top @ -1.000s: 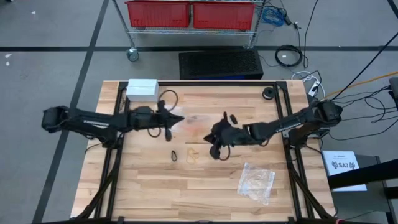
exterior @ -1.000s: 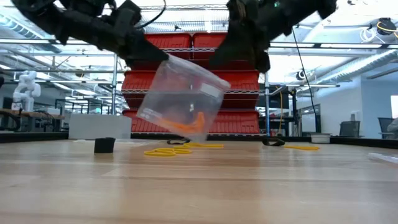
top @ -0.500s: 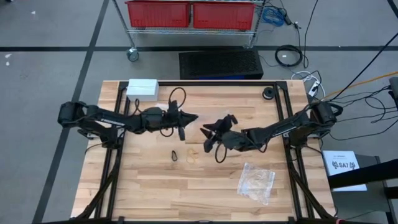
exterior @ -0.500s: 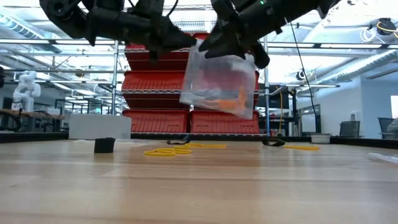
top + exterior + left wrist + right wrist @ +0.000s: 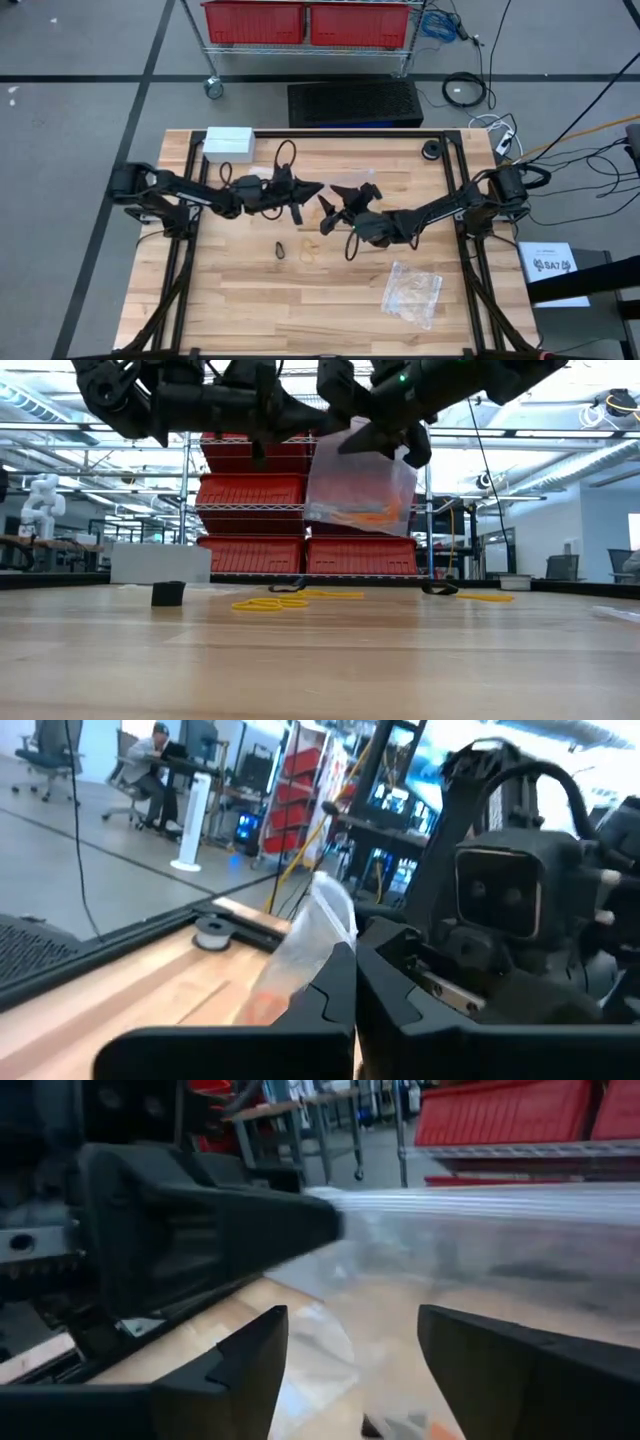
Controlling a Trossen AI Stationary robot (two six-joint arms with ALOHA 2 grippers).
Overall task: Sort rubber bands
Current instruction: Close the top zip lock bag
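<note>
The landmark is the clear bag (image 5: 360,485) hanging in the air above the middle of the counter (image 5: 250,300).

To the left of the bag, a white box (image 5: 228,142) sits at the counter's far edge. The left gripper (image 5: 312,188) is clamped on the bag's upper edge from the left, and the wrist view shows the plastic pinched between its closed fingers. Below the bag and a little to its left, a black rubber band (image 5: 281,249) and a tan-yellow one (image 5: 308,247) lie loose on the wood, near each other; the low view shows yellow rubber bands (image 5: 270,603) flat on the counter in front of the bag.

Inside the bag, orange-red rubber bands (image 5: 362,516) lie bunched along the bottom.

Just right of the bag's mouth, the right gripper (image 5: 335,200) stands with its fingers part open and the bag's clear plastic between them, not yet gripped. Farther right, toward the near edge, a second clear bag (image 5: 412,293) lies flat on the counter.

The step in hand looks like a handover or an opening of the bag's mouth. To do it well, the left gripper should hold its pinch steady and keep the mouth upward so the orange-red bands do not spill. The right gripper should close on the free lip only, not on both layers.
</note>
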